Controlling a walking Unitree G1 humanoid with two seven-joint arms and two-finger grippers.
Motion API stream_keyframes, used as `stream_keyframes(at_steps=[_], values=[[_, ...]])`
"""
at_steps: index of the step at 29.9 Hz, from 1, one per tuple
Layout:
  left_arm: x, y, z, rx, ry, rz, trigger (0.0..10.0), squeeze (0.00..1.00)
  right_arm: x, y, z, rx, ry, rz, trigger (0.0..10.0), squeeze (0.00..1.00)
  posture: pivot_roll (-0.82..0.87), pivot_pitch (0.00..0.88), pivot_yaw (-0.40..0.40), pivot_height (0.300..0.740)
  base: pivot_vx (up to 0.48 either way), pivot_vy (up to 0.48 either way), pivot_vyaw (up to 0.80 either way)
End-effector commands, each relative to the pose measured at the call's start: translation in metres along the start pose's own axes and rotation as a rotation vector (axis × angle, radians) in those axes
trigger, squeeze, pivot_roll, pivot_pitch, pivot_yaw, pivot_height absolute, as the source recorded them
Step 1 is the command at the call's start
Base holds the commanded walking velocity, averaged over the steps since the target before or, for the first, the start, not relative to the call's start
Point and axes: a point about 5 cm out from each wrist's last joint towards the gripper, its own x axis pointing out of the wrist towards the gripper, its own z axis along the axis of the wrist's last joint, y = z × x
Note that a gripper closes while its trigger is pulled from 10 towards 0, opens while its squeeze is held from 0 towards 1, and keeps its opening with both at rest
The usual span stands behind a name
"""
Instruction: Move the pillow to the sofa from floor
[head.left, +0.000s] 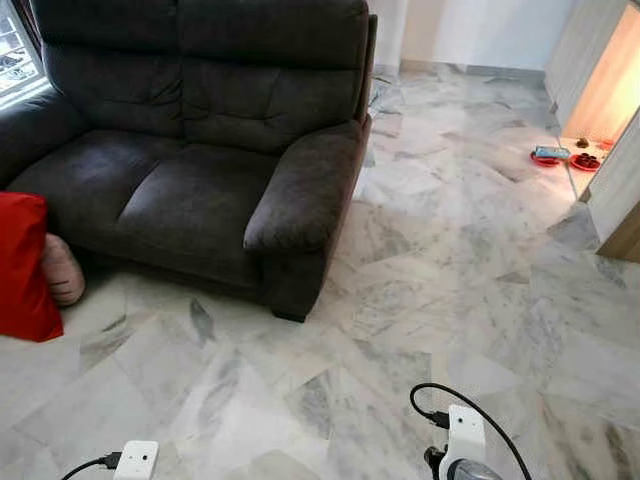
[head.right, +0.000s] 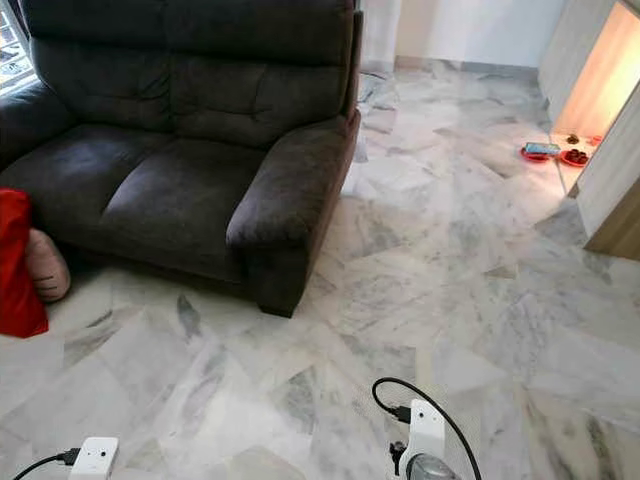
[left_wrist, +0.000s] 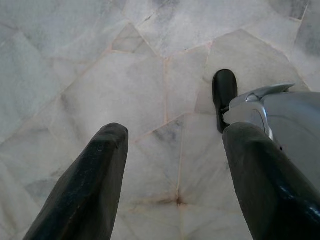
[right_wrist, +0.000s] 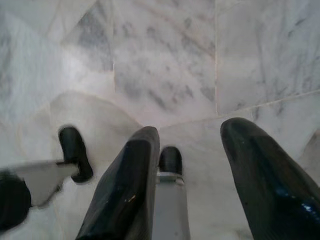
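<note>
Beside the sofa (head.left: 200, 150), at its left front corner, the red pillow (head.left: 22, 265) stands on the floor, so I'd turn toward it, both claws spread and empty.

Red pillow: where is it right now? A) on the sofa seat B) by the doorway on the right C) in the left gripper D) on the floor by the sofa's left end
D: the red pillow stands on the marble floor against the dark sofa, at its left end.
</note>
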Motion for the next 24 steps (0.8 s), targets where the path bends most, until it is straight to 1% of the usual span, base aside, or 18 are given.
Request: stream_keyframes(at_steps=[1, 4, 8, 11, 13, 14, 15, 17, 20, 21, 22, 24], values=[[-0.001, 0.005, -0.004, 0.018, 0.017, 0.007, 10.0, 0.0, 0.0, -0.001, 0.0, -0.034, 0.015, -0.003, 10.0, 0.0, -0.01, 0.028, 0.041, 0.74, 0.0, 0.0, 0.0], [-0.001, 0.004, -0.004, 0.018, 0.017, 0.007, 10.0, 0.0, 0.0, -0.002, -0.001, -0.052, 0.044, -0.027, 10.0, 0.0, 0.0, 0.02, 0.036, 0.74, 0.0, 0.0, 0.0], [-0.001, 0.004, -0.004, 0.013, 0.015, 0.008, 10.0, 0.0, 0.0, -0.003, -0.001, -0.031, 0.047, -0.036, 10.0, 0.0, -0.01, 0.024, 0.034, 0.74, 0.0, 0.0, 0.0], [-0.001, 0.003, -0.003, 0.013, 0.015, 0.007, 10.0, 0.0, -0.001, -0.005, -0.002, -0.046, 0.09, -0.054, 10.0, 0.0, -0.02, 0.024, 0.03, 0.74, 0.0, 0.0, 0.0], [-0.001, 0.003, -0.003, 0.012, 0.014, 0.006, 10.0, 0.0, -0.001, -0.005, -0.002, -0.052, 0.084, -0.059, 10.0, 0.0, -0.01, 0.021, 0.028, 0.74, 0.0, 0.0, 0.0], [-0.001, 0.003, -0.003, 0.011, 0.014, 0.005, 10.0, 0.0, 0.0, -0.006, 0.001, -0.026, 0.039, -0.073, 10.0, 0.0, -0.01, 0.021, 0.026, 0.74, 0.0, 0.0, 0.0], [-0.001, 0.002, -0.003, 0.009, 0.013, 0.004, 10.0, 0.0, 0.0, -0.005, 0.003, 0.036, -0.02, -0.074, 10.0, 0.0, -0.01, 0.021, 0.024, 0.74, 0.0, 0.0, 0.0], [-0.001, 0.002, -0.003, 0.007, 0.011, 0.004, 10.0, 0.0, -0.001, -0.004, 0.007, 0.129, -0.105, -0.07, 10.0, 0.0, -0.01, 0.019, 0.024, 0.74, 0.0, 0.0, 0.0], [-0.001, 0.002, -0.003, 0.006, 0.01, 0.004, 10.0, 0.0, -0.002, -0.003, 0.012, 0.159, -0.18, -0.058, 10.0, 0.0, -0.01, 0.017, 0.023, 0.74, 0.0, 0.0, 0.0], [-0.001, 0.002, -0.002, 0.007, 0.01, 0.004, 10.0, 0.0, -0.003, -0.003, 0.016, 0.172, -0.232, -0.049, 10.0, 0.0, -0.01, 0.017, 0.023, 0.74, 0.0, 0.0, 0.0], [-0.001, 0.002, -0.002, 0.007, 0.01, 0.004, 10.0, 0.0, -0.003, -0.003, 0.016, 0.172, -0.232, -0.049, 10.0, 0.0, -0.01, 0.017, 0.023, 0.74, 0.0, 0.0, 0.0], [0.0, 0.002, -0.002, 0.005, 0.008, 0.006, 10.0, 0.0, -0.005, -0.003, 0.023, 0.218, -0.326, -0.034, 10.0, 0.0, -0.01, 0.015, 0.021, 0.74, 0.0, 0.0, 0.0]])
